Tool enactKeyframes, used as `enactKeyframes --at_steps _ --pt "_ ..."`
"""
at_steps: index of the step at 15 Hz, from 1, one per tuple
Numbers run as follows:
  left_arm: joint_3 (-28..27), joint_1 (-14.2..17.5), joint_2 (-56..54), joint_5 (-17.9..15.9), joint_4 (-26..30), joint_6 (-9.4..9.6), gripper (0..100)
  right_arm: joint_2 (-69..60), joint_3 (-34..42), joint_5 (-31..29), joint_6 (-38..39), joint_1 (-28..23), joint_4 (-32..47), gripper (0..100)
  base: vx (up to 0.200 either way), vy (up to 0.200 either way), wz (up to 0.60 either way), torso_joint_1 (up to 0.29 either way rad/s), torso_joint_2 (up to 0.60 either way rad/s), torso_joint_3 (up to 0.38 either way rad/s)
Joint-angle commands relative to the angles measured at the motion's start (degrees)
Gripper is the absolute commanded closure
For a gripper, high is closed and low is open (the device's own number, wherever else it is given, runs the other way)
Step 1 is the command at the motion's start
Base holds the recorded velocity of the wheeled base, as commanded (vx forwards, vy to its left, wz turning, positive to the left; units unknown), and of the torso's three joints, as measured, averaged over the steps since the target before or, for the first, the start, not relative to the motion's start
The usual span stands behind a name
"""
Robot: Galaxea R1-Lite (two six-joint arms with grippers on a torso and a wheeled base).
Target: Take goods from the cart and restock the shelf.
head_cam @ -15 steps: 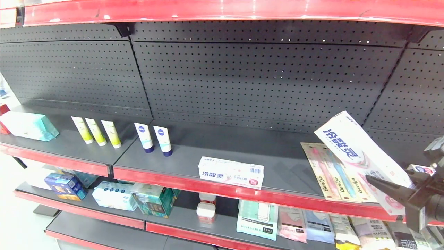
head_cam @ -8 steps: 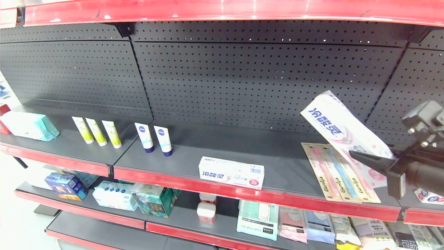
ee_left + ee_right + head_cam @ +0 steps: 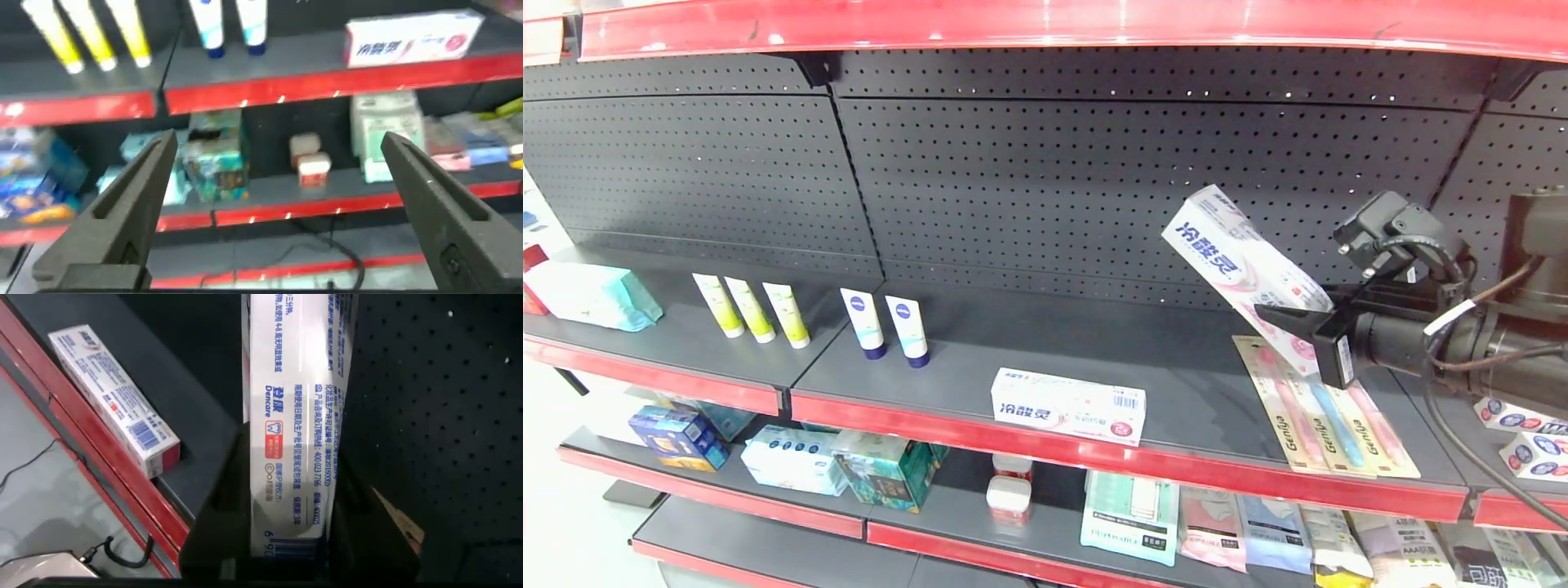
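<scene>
My right gripper [image 3: 1298,322] is shut on a white and pink toothpaste box [image 3: 1241,273], holding it tilted in the air above the middle shelf [image 3: 1045,347], over the toothbrush packs [image 3: 1327,412]. The right wrist view has that held toothpaste box [image 3: 298,392] running up between the fingers [image 3: 221,498]. A second, matching toothpaste box [image 3: 1067,405] lies near the shelf's red front edge, and it is the box on the shelf [image 3: 114,400] in the right wrist view too. My left gripper [image 3: 278,204] is open and empty, low in front of the lower shelves.
Yellow tubes [image 3: 752,310] and two white tubes with blue caps [image 3: 886,325] stand left on the shelf, beside a tissue pack [image 3: 592,296]. Small boxes [image 3: 1523,433] lie at the far right. Lower shelves [image 3: 915,523] carry assorted packs. Bare shelf lies behind the lying box.
My right arm has carried the toothpaste box leftward, from the shelf's right end to above the toothbrush packs. The left side of the shelf is unchanged.
</scene>
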Motion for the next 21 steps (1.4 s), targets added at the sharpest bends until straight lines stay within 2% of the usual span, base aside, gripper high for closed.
enactKeyframes --at_steps 1,4,5,8,9,10,11,12,14,17,18,21 --pt "1.82 0.00 0.25 -3.31 -3.27 0.15 0 2.17 0.79 1.84 0.57 -2.05 -0.19 100 0.000 0.000 0.00 0.000 0.00 0.000" --pt "1.82 0.00 0.25 -2.87 -3.19 -0.47 0 2.61 0.79 2.72 1.27 -3.90 -0.28 100 0.000 0.000 0.00 0.000 0.00 0.000" --pt "1.82 0.00 0.25 -1.46 -2.83 -1.61 0 2.52 0.97 2.72 1.18 -4.34 -0.28 100 0.000 0.000 0.00 0.000 0.00 0.000" --pt "1.82 0.26 0.33 1.26 -2.75 -1.35 0 1.56 2.81 2.63 1.18 -4.95 -0.45 100 0.000 0.000 0.00 0.000 0.00 0.000" --pt "1.82 0.44 0.25 4.16 -1.87 -1.08 0 0.85 2.99 2.63 1.18 -5.22 -0.36 100 0.000 0.000 0.00 0.000 0.00 0.000" --pt "1.82 0.53 0.25 7.06 -1.52 -2.49 0 0.68 3.08 2.63 1.18 -5.22 -0.36 100 0.000 0.000 0.00 0.000 0.00 0.000" --pt "1.82 0.53 0.25 7.50 -1.34 -3.81 0 0.59 3.17 2.55 1.18 -5.22 -0.36 100 0.000 0.000 0.00 0.000 0.00 0.000" --pt "1.82 0.53 0.25 7.50 -0.72 -3.98 0 0.41 3.25 2.55 1.18 -5.22 -0.36 100 0.000 0.000 0.00 0.000 0.00 0.000" --pt "1.82 -2.20 0.33 7.06 -0.02 -3.81 0 0.33 4.04 2.55 1.18 -5.22 -0.36 100 0.000 0.000 0.00 0.000 0.00 0.000" --pt "1.82 -2.46 0.25 7.06 -0.11 -3.81 0 0.41 4.75 2.63 1.18 -5.22 -0.36 100 0.000 0.000 0.00 0.000 0.00 0.000" --pt "1.82 -2.46 0.25 7.15 -0.11 -4.33 0 1.91 3.78 3.25 1.09 -5.31 -0.36 100 0.000 0.000 0.00 0.000 0.00 0.000" --pt "1.82 -2.46 0.25 7.15 -0.11 -4.33 0 6.13 0.88 8.70 0.13 -6.18 -0.36 100 0.000 0.000 0.00 0.000 0.00 0.000"
